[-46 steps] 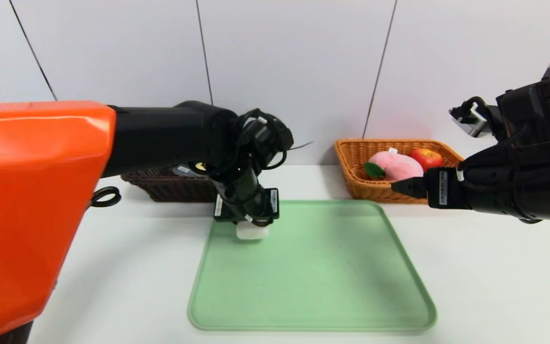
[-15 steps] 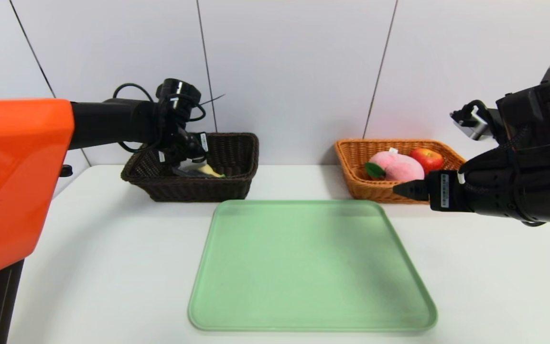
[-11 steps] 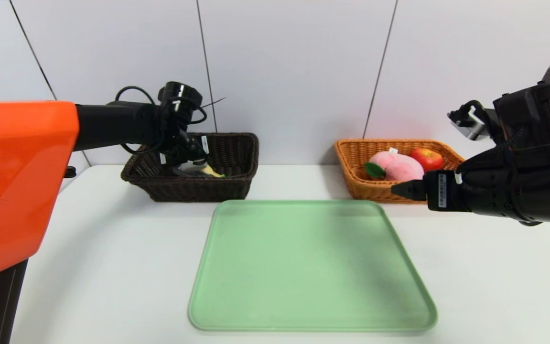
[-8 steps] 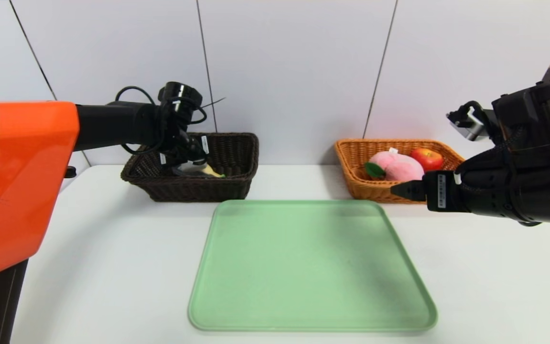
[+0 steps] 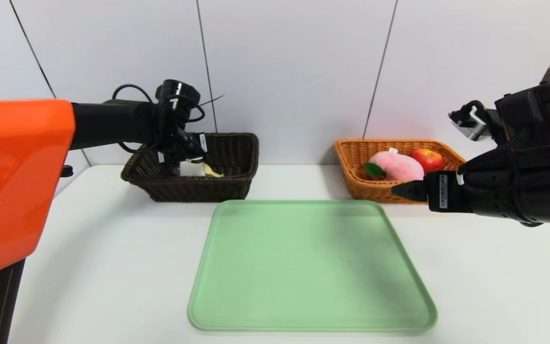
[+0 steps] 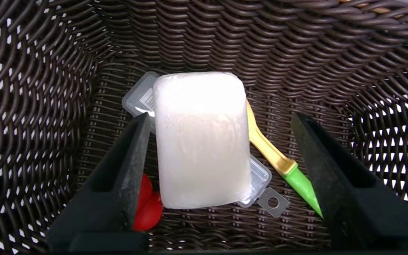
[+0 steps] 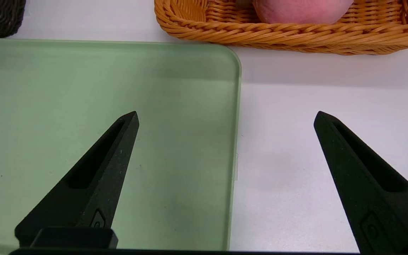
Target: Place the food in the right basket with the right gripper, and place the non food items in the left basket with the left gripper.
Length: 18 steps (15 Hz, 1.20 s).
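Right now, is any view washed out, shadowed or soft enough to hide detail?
Left wrist view: the white block is overexposed, its far end blown out, and the left gripper fingers are near-black silhouettes. Head view: even light, only a soft shadow across the green tray. Right wrist view: the pink peach is slightly soft.

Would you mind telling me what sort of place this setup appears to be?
Probably a robot test bench rather than a home: a bare white table against plain wall panels, with a green tray and two wicker sorting baskets, dark brown and orange-tan.
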Each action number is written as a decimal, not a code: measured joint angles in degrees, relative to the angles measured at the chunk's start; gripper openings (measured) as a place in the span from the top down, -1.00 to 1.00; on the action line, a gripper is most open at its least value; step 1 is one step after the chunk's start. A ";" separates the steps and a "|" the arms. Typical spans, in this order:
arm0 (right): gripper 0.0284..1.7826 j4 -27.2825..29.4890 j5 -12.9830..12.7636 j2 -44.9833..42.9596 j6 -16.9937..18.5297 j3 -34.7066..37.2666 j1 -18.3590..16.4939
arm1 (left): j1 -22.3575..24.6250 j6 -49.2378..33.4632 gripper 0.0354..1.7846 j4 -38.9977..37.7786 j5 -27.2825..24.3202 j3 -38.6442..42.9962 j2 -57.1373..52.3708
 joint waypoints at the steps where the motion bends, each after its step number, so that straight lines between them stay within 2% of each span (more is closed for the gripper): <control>1: -0.92 -0.11 0.00 -0.04 0.00 0.00 0.00 | 0.00 0.02 -0.61 0.01 0.16 0.00 -0.48; 4: -0.92 -0.15 -0.20 -0.41 0.16 0.00 -0.24 | -0.40 0.56 -0.71 1.27 -0.02 0.09 -7.56; 7: -0.92 0.88 -0.39 -1.60 -0.85 0.55 -1.55 | -1.49 5.22 -0.77 10.26 -2.27 2.93 -19.97; 8: -0.92 2.67 -0.46 -2.36 -2.62 0.74 -2.76 | -1.54 7.19 -0.79 13.46 -4.16 5.22 -24.73; 10: -0.92 10.39 -0.49 -4.61 -7.95 0.63 -7.52 | -1.51 10.86 -0.82 17.53 -7.83 11.61 -34.96; 12: -0.92 18.03 -0.35 -8.02 -9.96 -0.57 -11.08 | -1.48 13.98 -0.84 19.33 -9.12 19.63 -45.81; 14: -0.92 20.03 -0.41 -12.46 -10.07 -1.01 -13.56 | -0.85 15.66 -0.85 20.10 -5.88 29.42 -56.58; 16: -0.92 20.22 -0.60 -17.90 -10.01 -0.40 -15.57 | 1.69 16.48 -0.87 20.37 -1.46 37.17 -65.15; 18: -0.92 20.04 -0.68 -24.61 -9.63 2.65 -16.92 | 5.07 16.35 -0.87 20.46 0.83 43.95 -73.77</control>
